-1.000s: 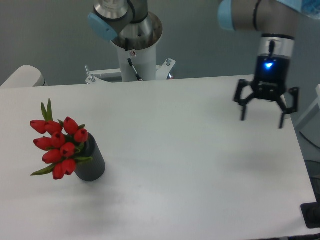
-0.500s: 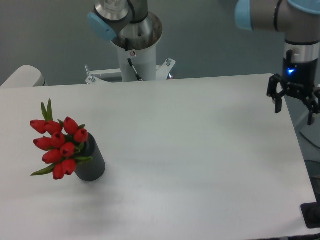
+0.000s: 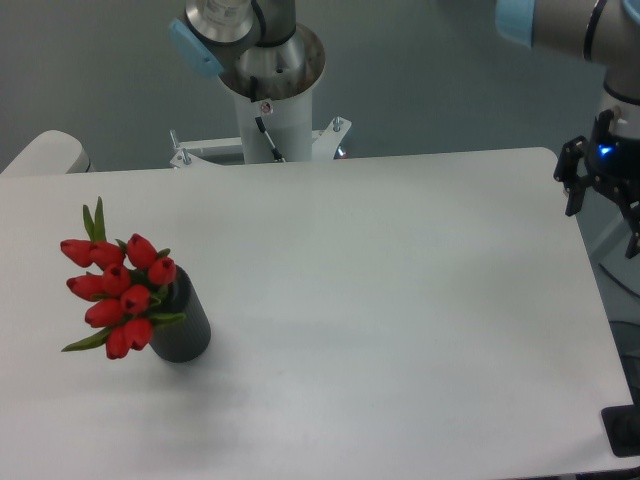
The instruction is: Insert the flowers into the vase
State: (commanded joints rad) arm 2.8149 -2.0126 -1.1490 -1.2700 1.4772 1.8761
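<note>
The flowers [image 3: 116, 293], a tight bunch of red tulip buds with narrow green leaves, stand in the vase [image 3: 183, 325], a short dark cylinder at the left of the white table [image 3: 380, 300]. The bunch leans out to the left over the vase's mouth. My gripper [image 3: 604, 225] is open and empty, past the table's far right edge, far from the vase.
The robot's white base column [image 3: 270, 95] stands behind the table's back edge. A pale rounded object [image 3: 45, 152] sits at the back left. A small dark object [image 3: 623, 430] is at the lower right corner.
My gripper has moved to the right, from above the table's right part to beyond its right edge, staying open. The flowers and vase have not moved.
</note>
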